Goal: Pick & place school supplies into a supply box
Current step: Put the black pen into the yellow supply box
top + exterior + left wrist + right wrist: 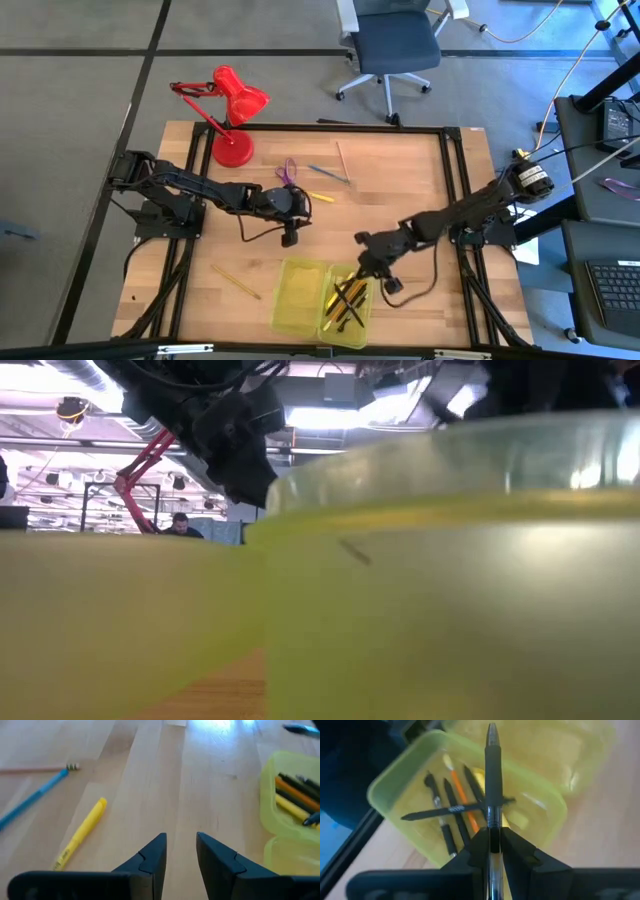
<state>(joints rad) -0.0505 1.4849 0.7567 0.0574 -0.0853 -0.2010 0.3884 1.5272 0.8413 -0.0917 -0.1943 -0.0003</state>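
Wooden tabletop (400, 200) in a black frame, grey floor around it, red desk lamp (235, 115) at the far left corner, office chair (395, 45) beyond. Flat translucent yellow-green plastic pencil case (322, 300) lies open at the near edge, two halves side by side; the right half (420, 785) already holds several black, orange and yellow pens, the left half looks empty. Right gripper (492, 840) hovers just above the right half, fingers clamped tight on a slim black pen (491, 785) that sticks out forward over the tray. Judged step: drop this pen in. To do it well, lower a little first so the pen lands flat, line it up with the long side of the tray rather than across the rim, then release; one black pen already lies crosswise in there, so a high drop could bounce out or jam. Left gripper (180, 857) sits mid-table, well above the wood, fingers slightly parted and holding nothing, with a yellow marker-like pen (82, 832) just beside it, a blue pencil (32, 797) further off. Still loose on the table: small purple-handled scissors (288, 170) near the lamp side and a thin yellow pencil (235, 281) left of the case. Low view is blocked by the case wall.
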